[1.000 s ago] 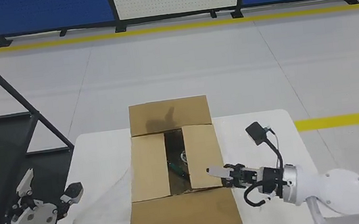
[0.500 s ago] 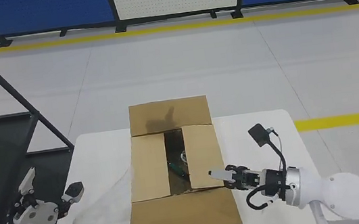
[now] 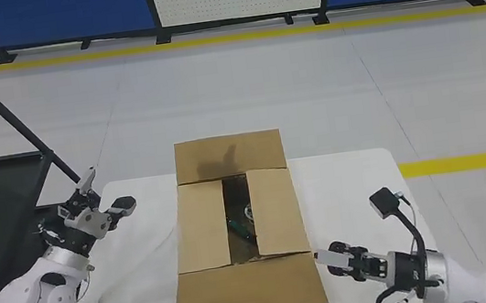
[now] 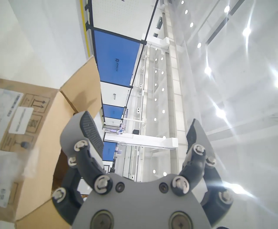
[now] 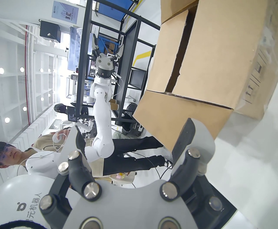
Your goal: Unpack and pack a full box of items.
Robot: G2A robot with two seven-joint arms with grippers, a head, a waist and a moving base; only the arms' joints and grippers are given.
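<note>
The cardboard box point(image 3: 199, 226) stands mid-table, its far and near flaps folded out flat. Its two side flaps lie nearly closed over the top. The slit between them shows a green item point(image 3: 235, 225) and a white one point(image 3: 247, 213) inside. My left gripper point(image 3: 107, 193) is open and raised off the table, left of the box's far corner. In the left wrist view this gripper point(image 4: 143, 132) points upward, with the box point(image 4: 43, 121) beside it. My right gripper point(image 3: 323, 255) is open, just off the near right corner. The right wrist view has the box point(image 5: 206, 65) close ahead of it point(image 5: 130, 138).
The white table point(image 3: 147, 266) has bare surface on both sides of the box. A black metal rack point(image 3: 1, 137) stands off the table's left edge. The left arm point(image 5: 102, 62) appears far off in the right wrist view.
My left arm has swung up from the near left table corner to beside the box's far left side. My right gripper has drawn back from the right flap toward the near edge.
</note>
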